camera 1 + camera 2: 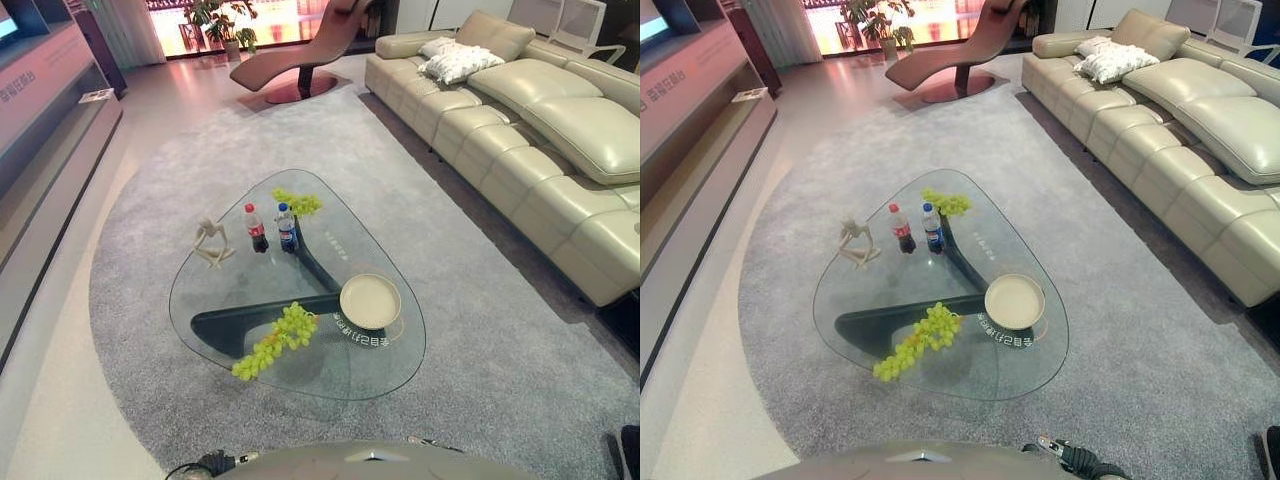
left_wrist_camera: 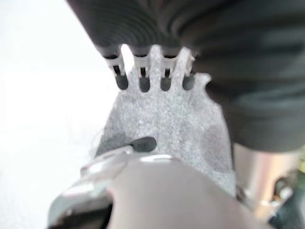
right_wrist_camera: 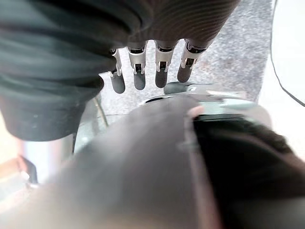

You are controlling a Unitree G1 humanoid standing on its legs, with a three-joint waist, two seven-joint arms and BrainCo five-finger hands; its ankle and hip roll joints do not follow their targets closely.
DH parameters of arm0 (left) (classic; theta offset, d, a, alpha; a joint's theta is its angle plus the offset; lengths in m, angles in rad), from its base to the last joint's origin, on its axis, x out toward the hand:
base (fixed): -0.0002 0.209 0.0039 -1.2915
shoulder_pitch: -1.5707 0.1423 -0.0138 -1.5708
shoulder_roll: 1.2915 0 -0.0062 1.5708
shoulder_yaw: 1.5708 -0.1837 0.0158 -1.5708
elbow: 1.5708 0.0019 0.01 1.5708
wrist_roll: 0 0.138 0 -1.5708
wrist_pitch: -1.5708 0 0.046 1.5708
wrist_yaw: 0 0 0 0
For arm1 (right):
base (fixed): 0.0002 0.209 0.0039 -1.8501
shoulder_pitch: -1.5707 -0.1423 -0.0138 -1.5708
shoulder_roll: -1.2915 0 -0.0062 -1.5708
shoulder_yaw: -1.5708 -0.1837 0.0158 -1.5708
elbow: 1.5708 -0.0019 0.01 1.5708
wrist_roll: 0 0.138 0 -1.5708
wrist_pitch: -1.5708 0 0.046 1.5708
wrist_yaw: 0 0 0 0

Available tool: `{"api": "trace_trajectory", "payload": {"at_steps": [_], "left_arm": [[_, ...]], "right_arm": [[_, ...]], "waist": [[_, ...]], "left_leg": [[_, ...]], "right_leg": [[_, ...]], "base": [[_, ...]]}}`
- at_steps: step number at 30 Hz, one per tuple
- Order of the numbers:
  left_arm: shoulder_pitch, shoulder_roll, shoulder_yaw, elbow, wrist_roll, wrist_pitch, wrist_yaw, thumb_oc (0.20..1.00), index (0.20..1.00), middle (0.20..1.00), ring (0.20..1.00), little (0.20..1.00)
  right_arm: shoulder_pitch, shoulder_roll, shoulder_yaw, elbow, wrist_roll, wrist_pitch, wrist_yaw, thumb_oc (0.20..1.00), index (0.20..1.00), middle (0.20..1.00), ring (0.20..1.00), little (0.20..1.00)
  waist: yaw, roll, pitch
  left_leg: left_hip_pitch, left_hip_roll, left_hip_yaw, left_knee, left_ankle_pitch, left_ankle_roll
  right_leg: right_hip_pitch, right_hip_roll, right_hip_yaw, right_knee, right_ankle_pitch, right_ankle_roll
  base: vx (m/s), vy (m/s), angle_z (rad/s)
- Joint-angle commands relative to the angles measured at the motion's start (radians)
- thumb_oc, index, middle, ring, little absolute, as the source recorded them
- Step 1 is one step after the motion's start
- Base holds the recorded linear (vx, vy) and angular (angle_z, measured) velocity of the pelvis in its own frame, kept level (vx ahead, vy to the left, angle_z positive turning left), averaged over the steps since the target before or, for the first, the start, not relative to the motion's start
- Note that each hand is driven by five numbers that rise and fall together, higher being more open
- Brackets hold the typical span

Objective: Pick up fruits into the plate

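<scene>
Viewing the scene from left to right, a grey carpet (image 1: 120, 250) shows at the left of the head view and a glass desk (image 1: 200, 300) at its centre. At the desk's upper left stands a small pale figurine (image 1: 211, 243); to its right are two small bottles (image 1: 271, 228), one red-labelled and one blue-labelled, with a small bunch of green grapes (image 1: 298, 203) just behind them. A larger bunch of green grapes (image 1: 276, 340) lies at the lower centre of the desk, apart from the empty cream plate (image 1: 370, 301) to its right. A beige sofa (image 1: 520, 130) occupies the upper right.

In the wrist views the left robot hand (image 2: 152, 78) and the right robot hand (image 3: 150, 71) each hang with straight, spread fingers, holding nothing, well away from the fruit.

The task appears not yet begun. Judged risks: grapes may detach or crush under a tight pinch, a bunch may slide on the smooth glass, and a reach toward the far bunch could topple the bottles beside it.
</scene>
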Motion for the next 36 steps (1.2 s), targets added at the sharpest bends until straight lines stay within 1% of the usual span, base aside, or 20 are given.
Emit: {"api": "trace_trajectory", "payload": {"at_steps": [1, 5, 9, 14, 15, 16, 19, 20, 22, 23, 25, 27, 28, 33, 36], "left_arm": [[-0.089, 0.029, 0.015, 0.058, 0.068, -0.035, 0.074, 1.000, 1.000, 1.000, 1.000, 1.000], [-0.119, 0.049, -0.010, 0.031, 0.126, -0.081, 0.149, 1.000, 1.000, 1.000, 1.000, 1.000], [-0.179, 0.085, -0.055, -0.021, 0.182, -0.109, 0.241, 1.000, 1.000, 1.000, 1.000, 1.000], [-0.250, 0.125, -0.103, -0.089, 0.291, -0.102, 0.341, 1.000, 1.000, 1.000, 1.000, 1.000], [-0.272, 0.132, -0.120, -0.102, 0.302, -0.093, 0.371, 1.000, 1.000, 1.000, 1.000, 1.000], [-0.281, 0.135, -0.125, -0.106, 0.305, -0.091, 0.379, 1.000, 1.000, 1.000, 1.000, 1.000], [-0.343, 0.156, -0.159, -0.118, 0.325, -0.075, 0.436, 1.000, 1.000, 1.000, 1.000, 1.000], [-0.386, 0.157, -0.172, -0.094, 0.325, -0.072, 0.468, 1.000, 1.000, 1.000, 1.000, 1.000], [-0.493, 0.171, -0.178, -0.006, 0.317, -0.072, 0.467, 1.000, 1.000, 1.000, 1.000, 1.000], [-0.602, 0.209, -0.186, 0.033, 0.311, -0.041, 0.422, 1.000, 1.000, 1.000, 1.000, 1.000], [-0.695, 0.248, -0.210, 0.038, 0.295, 0.011, 0.391, 1.000, 1.000, 1.000, 1.000, 1.000], [-0.754, 0.276, -0.224, 0.025, 0.289, 0.051, 0.378, 1.000, 1.000, 1.000, 1.000, 1.000], [-0.773, 0.286, -0.234, 0.018, 0.295, 0.068, 0.387, 1.000, 1.000, 1.000, 1.000, 1.000], [-0.848, 0.312, -0.254, 0.018, 0.305, 0.111, 0.402, 1.000, 1.000, 1.000, 1.000, 1.000], [-0.910, 0.327, -0.261, 0.036, 0.319, 0.138, 0.428, 1.000, 1.000, 1.000, 1.000, 1.000]], "right_arm": [[-0.089, 0.035, 0.048, 0.015, 0.002, -0.023, 0.007, 1.000, 1.000, 1.000, 1.000, 1.000], [-0.104, 0.020, 0.064, -0.006, 0.026, -0.019, 0.003, 1.000, 1.000, 1.000, 1.000, 1.000], [-0.139, -0.006, 0.090, -0.041, 0.067, -0.025, -0.007, 1.000, 1.000, 1.000, 1.000, 1.000], [-0.185, -0.034, 0.104, -0.062, 0.093, -0.051, -0.003, 1.000, 1.000, 1.000, 1.000, 1.000], [-0.200, -0.041, 0.107, -0.063, 0.099, -0.064, 0.001, 1.000, 1.000, 1.000, 1.000, 1.000], [-0.205, -0.044, 0.109, -0.064, 0.102, -0.069, 0.003, 1.000, 1.000, 1.000, 1.000, 1.000], [-0.246, -0.060, 0.120, -0.064, 0.123, -0.113, 0.019, 1.000, 1.000, 1.000, 1.000, 1.000], [-0.270, -0.062, 0.130, -0.064, 0.125, -0.134, 0.035, 1.000, 1.000, 1.000, 1.000, 1.000], [-0.313, -0.066, 0.172, -0.055, 0.129, -0.161, 0.065, 1.000, 1.000, 1.000, 1.000, 1.000], [-0.360, -0.070, 0.210, -0.067, 0.124, -0.155, 0.087, 1.000, 1.000, 1.000, 1.000, 1.000], [-0.413, -0.078, 0.243, -0.089, 0.113, -0.134, 0.104, 1.000, 1.000, 1.000, 1.000, 1.000], [-0.447, -0.086, 0.264, -0.121, 0.117, -0.113, 0.111, 1.000, 1.000, 1.000, 1.000, 1.000], [-0.459, -0.090, 0.272, -0.137, 0.119, -0.106, 0.111, 1.000, 1.000, 1.000, 1.000, 1.000], [-0.493, -0.092, 0.287, -0.172, 0.169, -0.100, 0.096, 1.000, 1.000, 1.000, 1.000, 1.000], [-0.520, -0.083, 0.282, -0.184, 0.243, -0.091, 0.092, 1.000, 1.000, 1.000, 1.000, 1.000]], "waist": [[-0.016, -0.022, 0.092], [-0.022, -0.019, 0.119], [-0.034, -0.011, 0.175], [-0.048, -0.002, 0.249], [-0.051, 0.000, 0.269], [-0.052, 0.001, 0.276], [-0.058, 0.002, 0.328], [-0.063, -0.004, 0.349], [-0.075, -0.021, 0.369], [-0.090, -0.030, 0.384], [-0.102, -0.035, 0.401], [-0.109, -0.038, 0.420], [-0.110, -0.040, 0.430], [-0.111, -0.055, 0.466], [-0.116, -0.073, 0.481]], "left_leg": [[0.007, -0.070, -0.001, 0.007, -0.052, 0.044], [-0.022, -0.066, 0.003, 0.007, -0.039, 0.044], [-0.075, -0.060, 0.008, 0.007, -0.018, 0.044], [-0.132, -0.054, 0.011, 0.007, 0.005, 0.042], [-0.149, -0.053, 0.011, 0.011, 0.010, 0.041], [-0.155, -0.052, 0.011, 0.013, 0.012, 0.041], [-0.196, -0.050, 0.007, 0.026, 0.024, 0.036], [-0.214, -0.051, 0.007, 0.033, 0.025, 0.036], [-0.246, -0.047, 0.012, 0.056, 0.022, 0.034], [-0.277, -0.046, 0.016, 0.076, 0.027, 0.029], [-0.305, -0.043, 0.018, 0.089, 0.033, 0.022], [-0.324, -0.043, 0.020, 0.091, 0.039, 0.019], [-0.335, -0.044, 0.018, 0.091, 0.044, 0.017], [-0.373, -0.039, 0.019, 0.090, 0.059, 0.007], [-0.410, -0.033, 0.022, 0.095, 0.067, -0.002]], "right_leg": [[0.008, 0.016, 0.021, 0.017, 0.026, 0.004], [-0.028, 0.020, 0.030, 0.023, 0.032, -0.001], [-0.089, 0.028, 0.049, 0.031, 0.042, -0.010], [-0.161, 0.039, 0.069, 0.049, 0.052, -0.021], [-0.181, 0.041, 0.073, 0.057, 0.054, -0.024], [-0.188, 0.042, 0.074, 0.059, 0.055, -0.025], [-0.232, 0.045, 0.080, 0.076, 0.057, -0.029], [-0.253, 0.047, 0.086, 0.086, 0.056, -0.030], [-0.289, 0.054, 0.096, 0.105, 0.055, -0.033], [-0.323, 0.058, 0.105, 0.121, 0.059, -0.035], [-0.355, 0.062, 0.115, 0.136, 0.061, -0.034], [-0.381, 0.065, 0.120, 0.144, 0.064, -0.032], [-0.393, 0.066, 0.121, 0.146, 0.067, -0.032], [-0.438, 0.070, 0.117, 0.150, 0.079, -0.031], [-0.479, 0.077, 0.117, 0.155, 0.087, -0.032]], "base": [[-0.02, 0.007, -0.04], [-0.05, 0.005, -0.04], [-0.14, 0.016, -0.06], [-0.12, 0.018, -0.11], [-0.08, 0.009, -0.09], [-0.12, 0.005, -0.11], [-0.11, -0.033, -0.07], [-0.09, -0.076, -0.08], [-0.08, -0.079, -0.12], [-0.08, -0.047, -0.14], [-0.07, -0.021, -0.14], [-0.07, -0.027, -0.08], [-0.07, -0.037, -0.05], [-0.08, -0.070, -0.04], [-0.08, -0.099, -0.01]]}}
